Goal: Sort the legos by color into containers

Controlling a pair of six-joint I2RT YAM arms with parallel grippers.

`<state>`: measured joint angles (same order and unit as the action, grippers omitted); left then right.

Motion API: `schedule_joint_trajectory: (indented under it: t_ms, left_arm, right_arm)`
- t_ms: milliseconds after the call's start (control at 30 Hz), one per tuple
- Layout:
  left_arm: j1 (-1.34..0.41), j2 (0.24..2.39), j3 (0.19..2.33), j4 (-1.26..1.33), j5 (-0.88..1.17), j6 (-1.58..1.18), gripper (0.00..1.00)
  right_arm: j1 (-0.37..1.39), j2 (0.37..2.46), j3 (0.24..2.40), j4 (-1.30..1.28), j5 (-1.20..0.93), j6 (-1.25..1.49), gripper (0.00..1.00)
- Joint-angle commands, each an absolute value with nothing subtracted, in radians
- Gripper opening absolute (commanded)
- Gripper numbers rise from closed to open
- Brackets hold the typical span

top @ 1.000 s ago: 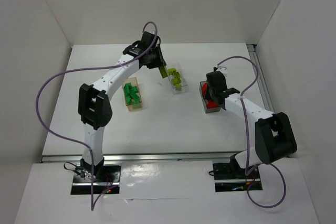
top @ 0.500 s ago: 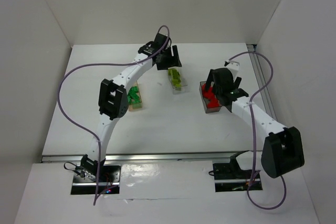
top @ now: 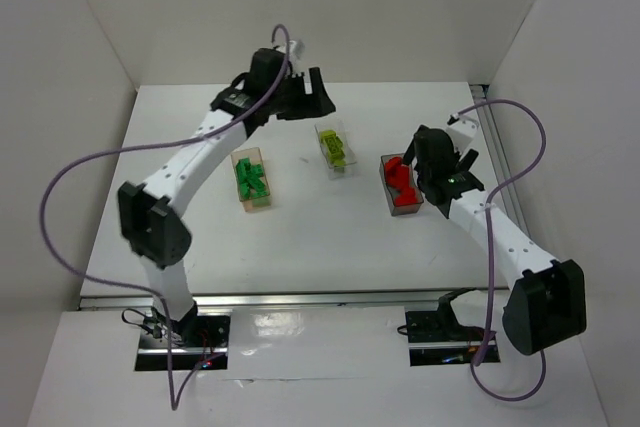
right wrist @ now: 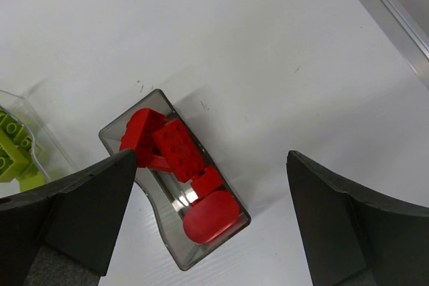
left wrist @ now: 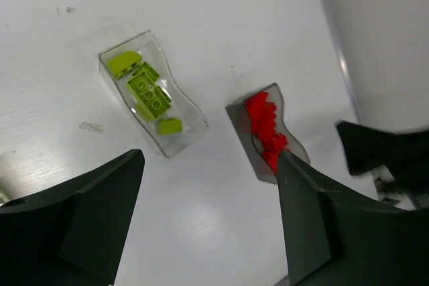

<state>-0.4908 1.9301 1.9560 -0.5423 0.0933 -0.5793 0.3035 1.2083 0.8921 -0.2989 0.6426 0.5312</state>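
Three containers stand in a row on the white table. The peach-orange tray (top: 262,201) holds dark green legos (top: 250,177). Lime legos (top: 337,152) (left wrist: 149,90) lie in the clear tray (top: 328,132) (left wrist: 191,115). Red legos (top: 400,179) (right wrist: 177,149) (left wrist: 265,122) fill the smoky grey tray (top: 405,209) (right wrist: 171,246) (left wrist: 236,113). My left gripper (top: 318,95) (left wrist: 209,165) hangs open and empty, high behind the clear tray. My right gripper (top: 442,152) (right wrist: 211,159) is open and empty above the smoky grey tray's right side.
A metal rail (top: 495,137) (right wrist: 389,11) runs along the table's right edge, beside the right arm. White walls close the table at the back and sides. Purple cables loop from both arms. No loose bricks show on the table.
The left gripper opened, released a lime brick at the clear tray, then rose and swung back left. The right gripper opened over the smoky grey tray and drew back to the right.
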Motion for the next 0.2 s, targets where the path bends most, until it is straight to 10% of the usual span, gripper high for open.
schedule_joint_trajectory:
  t_ms: [0,167]
  left_arm:
    - [-0.497,1.680,1.762,-0.344,0.110,-0.506,0.87]
    - [-0.506,1.396,1.568,-0.293,0.046,-0.439,0.88]
  right_arm:
    - [0.291,1.174,0.913,-0.331,0.692,0.557,1.00]
    - [0.291,1.138,0.874,-0.313,0.689,0.545,1.00]
